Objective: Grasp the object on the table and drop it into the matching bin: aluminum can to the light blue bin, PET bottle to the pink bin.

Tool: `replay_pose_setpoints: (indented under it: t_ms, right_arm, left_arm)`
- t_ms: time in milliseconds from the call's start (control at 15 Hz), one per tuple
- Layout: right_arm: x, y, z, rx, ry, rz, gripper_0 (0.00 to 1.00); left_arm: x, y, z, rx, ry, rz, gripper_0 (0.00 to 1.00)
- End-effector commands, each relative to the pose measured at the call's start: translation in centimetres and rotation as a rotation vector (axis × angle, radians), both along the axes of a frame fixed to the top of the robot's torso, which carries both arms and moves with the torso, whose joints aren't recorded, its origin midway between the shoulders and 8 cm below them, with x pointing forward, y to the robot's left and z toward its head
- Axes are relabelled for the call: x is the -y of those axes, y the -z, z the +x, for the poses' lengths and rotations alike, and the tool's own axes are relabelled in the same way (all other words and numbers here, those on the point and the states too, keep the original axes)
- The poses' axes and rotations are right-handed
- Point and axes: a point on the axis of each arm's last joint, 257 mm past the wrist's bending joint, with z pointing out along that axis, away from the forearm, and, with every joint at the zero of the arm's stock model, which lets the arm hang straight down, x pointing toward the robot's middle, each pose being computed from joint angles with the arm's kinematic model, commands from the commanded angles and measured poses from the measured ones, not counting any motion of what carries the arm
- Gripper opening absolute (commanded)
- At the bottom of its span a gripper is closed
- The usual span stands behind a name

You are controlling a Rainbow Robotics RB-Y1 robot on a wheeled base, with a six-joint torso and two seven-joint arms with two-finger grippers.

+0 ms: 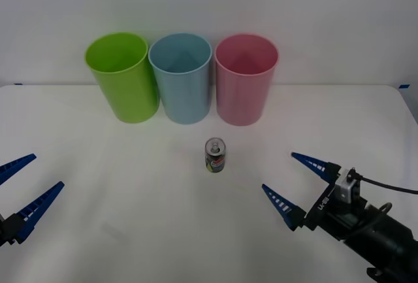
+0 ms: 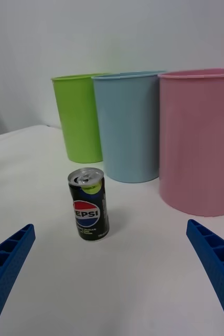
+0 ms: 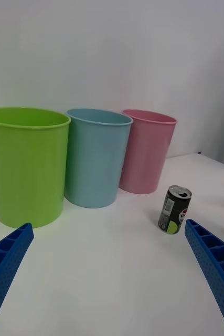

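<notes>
A small aluminum can (image 1: 215, 155) with a silver top and dark label stands upright on the white table (image 1: 130, 198), just in front of the bins. The right wrist view shows the can (image 2: 89, 203) a short way ahead, and the left wrist view shows the can (image 3: 174, 210) off to one side. Behind it stand the light blue bin (image 1: 181, 78) and the pink bin (image 1: 245, 78). My right gripper (image 1: 292, 183) is open, to the right of the can and nearer the front edge. My left gripper (image 1: 23, 185) is open at the far left.
A lime green bin (image 1: 121, 76) stands left of the light blue one, and the three bins touch in a row at the back of the table. A plain white wall rises behind them.
</notes>
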Motion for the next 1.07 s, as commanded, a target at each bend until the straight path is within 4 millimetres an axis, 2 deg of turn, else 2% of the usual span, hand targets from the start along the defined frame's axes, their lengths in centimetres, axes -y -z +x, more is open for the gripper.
replay_pose_setpoints:
  t_ms: [67, 467, 1067]
  right_arm:
    - [-1.4, 1.3, 1.3, -0.008, -0.020, -0.004, 1.00]
    - [-4.1, 3.2, 3.5, -0.020, -0.017, -0.012, 1.00]
    - [-8.3, 5.0, 6.4, -0.045, -0.031, -0.025, 1.00]
  left_arm:
    - [0.0, 0.0, 0.0, 0.000, 0.000, 0.000, 1.00]
    - [0.0, 0.0, 0.0, 0.000, 0.000, 0.000, 1.00]
    - [0.0, 0.0, 0.0, 0.000, 0.000, 0.000, 1.00]
